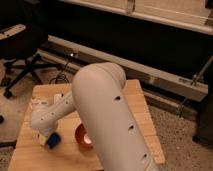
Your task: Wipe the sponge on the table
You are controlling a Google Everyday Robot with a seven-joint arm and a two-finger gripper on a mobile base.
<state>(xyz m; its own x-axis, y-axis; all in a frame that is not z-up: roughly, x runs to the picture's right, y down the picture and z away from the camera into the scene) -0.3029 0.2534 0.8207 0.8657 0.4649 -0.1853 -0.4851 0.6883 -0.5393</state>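
Copper-red bowl (82, 136) sits beside gripper (46, 139) at sponge (54, 142).

Matt white gripper (44, 136) at soft blue sponge (53, 142), wood-grain table (27, 156).

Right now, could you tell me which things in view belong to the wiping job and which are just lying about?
Part of the job:
the sponge, blue, at the gripper's tip
the table, wooden top
the gripper, low over the table, at the sponge

Just lying about:
the copper-red bowl, on the table beside the sponge
the office chair, on the floor behind
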